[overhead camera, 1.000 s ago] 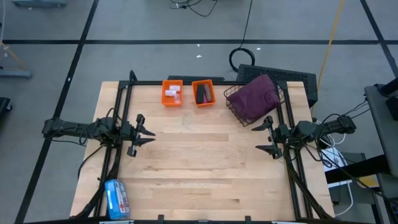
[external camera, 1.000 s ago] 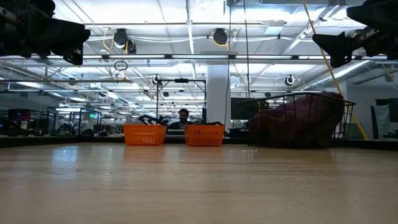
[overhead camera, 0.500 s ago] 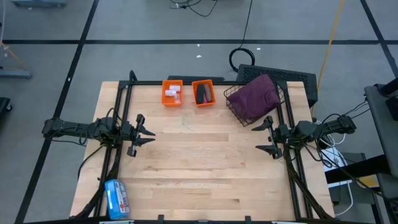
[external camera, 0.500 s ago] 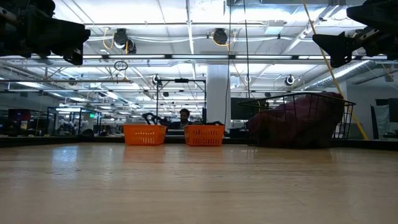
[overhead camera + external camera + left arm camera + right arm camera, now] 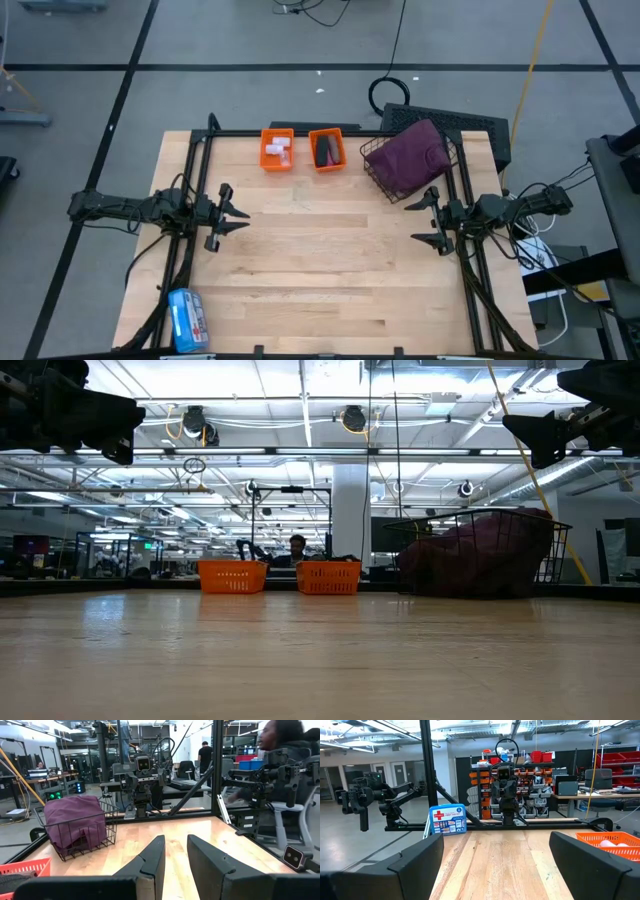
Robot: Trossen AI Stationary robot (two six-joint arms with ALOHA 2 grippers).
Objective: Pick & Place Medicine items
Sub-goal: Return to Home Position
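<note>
The blue-and-white packet (image 5: pixel 448 819), at the table's (image 5: pixel 330 290) seven o'clock, bore a red cross and the words FIRST AID; the medicine items (image 5: pixel 279 148) lay at twelve o'clock, white bottles (image 5: pixel 283 156) in the left orange bin (image 5: pixel 263 150), a black oblong (image 5: pixel 326 153) in the right orange bin (image 5: pixel 343 150); a purple cloth (image 5: pixel 410 155) filled the wire basket (image 5: pixel 378 178) at one o'clock; the left gripper (image 5: pixel 246 220) at nine and the right gripper (image 5: pixel 409 220) at three hovered, the left's fingers mostly closed, the right's spread, holding nothing.

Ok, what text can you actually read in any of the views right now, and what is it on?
"FIRST AID", beside a red cross: on the blue-and-white packet, seen in the right wrist view.
Smaller print lower on the same packet: too small to read.
High view of the packet: print blurred, unreadable.
Nothing else legible in any view.
</note>
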